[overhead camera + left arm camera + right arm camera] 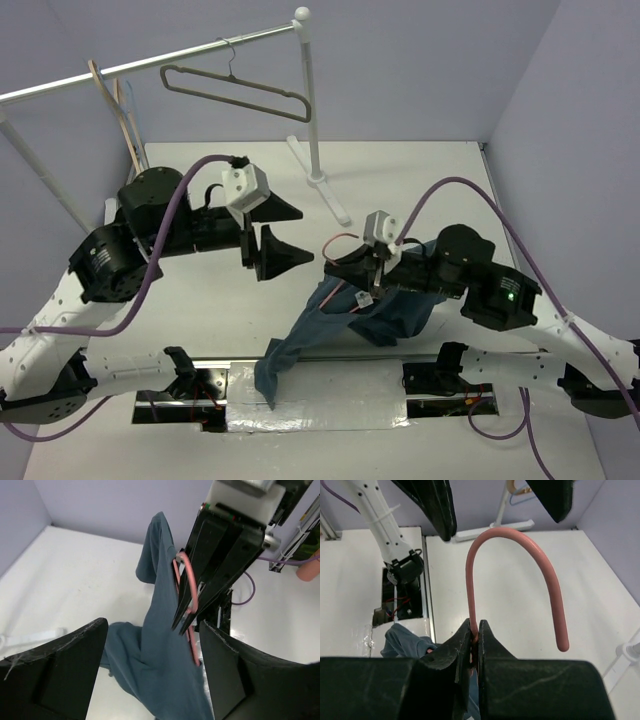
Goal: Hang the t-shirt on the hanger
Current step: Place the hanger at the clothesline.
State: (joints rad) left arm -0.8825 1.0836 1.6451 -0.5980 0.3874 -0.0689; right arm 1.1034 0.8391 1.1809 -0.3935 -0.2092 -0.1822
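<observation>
T-shirt (330, 325), one, draped along one pink hanger (505, 530) in clamped right fingers (445, 655); left fingers (60, 665) apart.

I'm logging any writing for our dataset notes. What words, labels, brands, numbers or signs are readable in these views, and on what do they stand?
No text can be read in any view.
The small white label on the t-shirt: too small to read.
The hanger, held in the right gripper: no marking shows.
</observation>
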